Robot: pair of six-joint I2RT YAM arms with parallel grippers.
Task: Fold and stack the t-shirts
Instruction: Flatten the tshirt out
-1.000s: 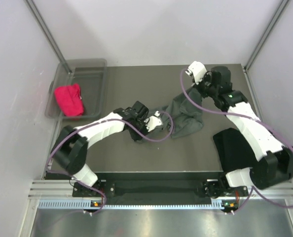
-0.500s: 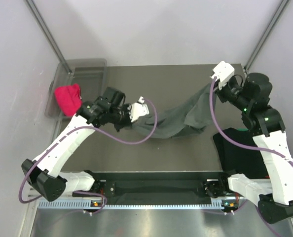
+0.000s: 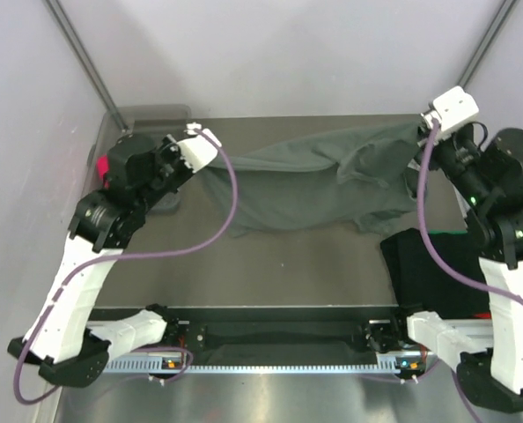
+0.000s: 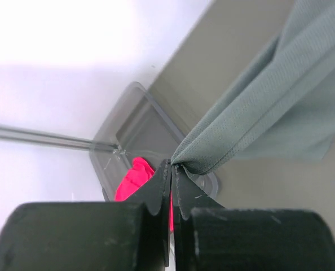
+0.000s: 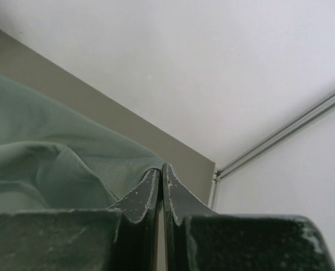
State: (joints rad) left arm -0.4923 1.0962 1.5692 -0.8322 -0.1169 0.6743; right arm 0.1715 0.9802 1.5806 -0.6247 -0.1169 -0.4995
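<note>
Left pincer (image 4: 171,166), right pincer (image 5: 161,168) swung apart.

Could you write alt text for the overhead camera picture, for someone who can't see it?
From above, a dark grey t-shirt hangs stretched between two robot claws over a table, the left claw pinching one end, the right claw the other. A black folded t-shirt lies near the table's right edge; a clear bin sits at far left.
</note>
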